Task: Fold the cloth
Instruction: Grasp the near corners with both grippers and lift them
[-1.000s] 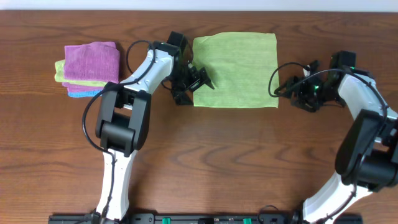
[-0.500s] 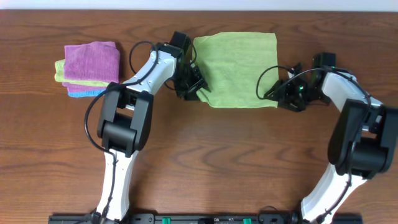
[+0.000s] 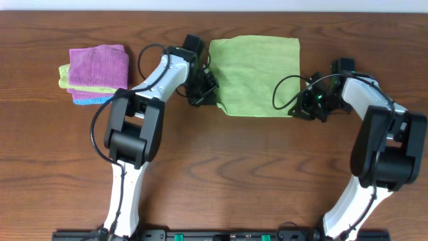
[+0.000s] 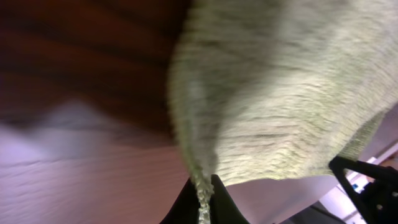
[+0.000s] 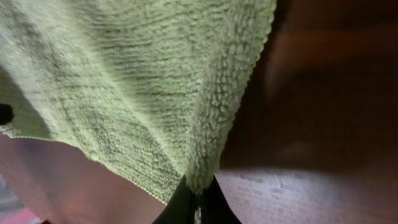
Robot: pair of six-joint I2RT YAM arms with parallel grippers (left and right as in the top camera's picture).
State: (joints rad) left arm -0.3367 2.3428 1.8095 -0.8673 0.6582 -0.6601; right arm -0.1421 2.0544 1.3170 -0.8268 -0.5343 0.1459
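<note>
Green cloth (image 3: pixel 257 70) lies on the table (image 3: pixel 221 174); left gripper (image 3: pixel 214 96) pinches its corner at 7 o'clock, right gripper (image 3: pixel 299 107) pinches the corner at 5 o'clock.

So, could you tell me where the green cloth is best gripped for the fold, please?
By its two near corners, coming in from either side: the cloth is a thin flat square, so corners are easiest to pinch. The left gripper and right gripper are shut on those corners now.
</note>
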